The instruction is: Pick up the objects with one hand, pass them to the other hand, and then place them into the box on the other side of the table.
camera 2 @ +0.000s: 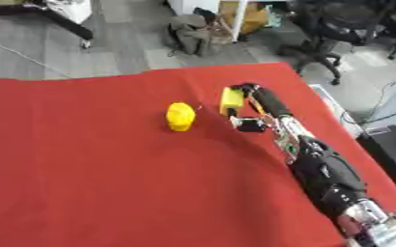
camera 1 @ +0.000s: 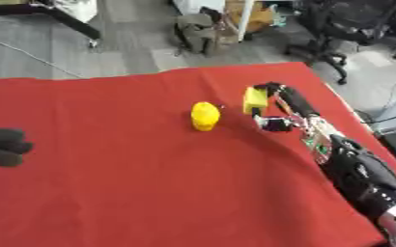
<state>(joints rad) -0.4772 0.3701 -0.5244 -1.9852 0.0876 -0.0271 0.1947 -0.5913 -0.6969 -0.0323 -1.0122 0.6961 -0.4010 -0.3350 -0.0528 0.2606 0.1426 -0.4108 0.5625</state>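
Black left hand [camera 1: 0, 147] shows only in left eye view.

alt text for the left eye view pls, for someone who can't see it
The robot's right hand reaches across a red-covered table and touches a small yellow-green block, with a rounded yellow object lying just to its left. The left hand shows at the view's left edge.

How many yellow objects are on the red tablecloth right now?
2. A rounded yellow object lies alone near the middle of the red tablecloth. A paler yellow block-shaped object sits to its right, against the fingers of the right hand. Nothing else yellow shows on the cloth.
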